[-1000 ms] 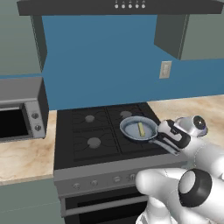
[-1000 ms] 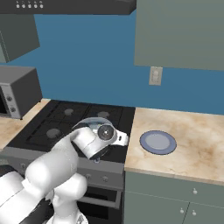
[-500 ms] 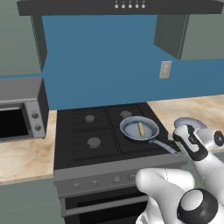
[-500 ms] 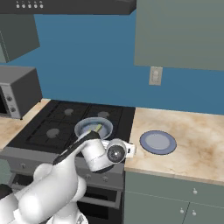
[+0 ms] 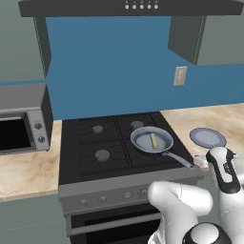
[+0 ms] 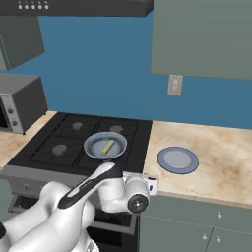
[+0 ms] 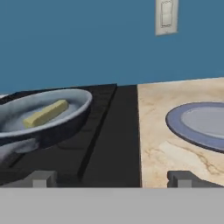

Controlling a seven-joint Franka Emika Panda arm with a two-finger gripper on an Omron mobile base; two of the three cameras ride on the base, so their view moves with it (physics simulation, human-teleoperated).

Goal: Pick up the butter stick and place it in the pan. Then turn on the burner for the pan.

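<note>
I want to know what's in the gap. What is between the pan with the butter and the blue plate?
Nothing stands between the round grey-blue metal pan and flat blue-grey plate: just black stovetop edge and bare beige counter, in the right base view.

- The small rectangular butter stick (image 5: 154, 140) is pale yellow against the round shallow metal pan (image 5: 143, 142), which is grey-blue with a thin grey handle.
- The flat gas stovetop (image 6: 74, 142) is black, its round burner caps grey.
- The stone-look countertop (image 6: 221, 157) is beige with brownish mottled veins (a marbled pattern).
- The flat round handleless plate (image 6: 177, 160) is blue-grey, with a darker rim.
- The back wall (image 5: 109, 66) is plain saturated blue; the rectangular wall switch plate (image 7: 166, 16) is off-white.
- The upper cabinets (image 6: 202, 37) are muted grey-green.
- The boxy microwave oven (image 5: 24, 116) is silver-grey with a dark window.
</note>
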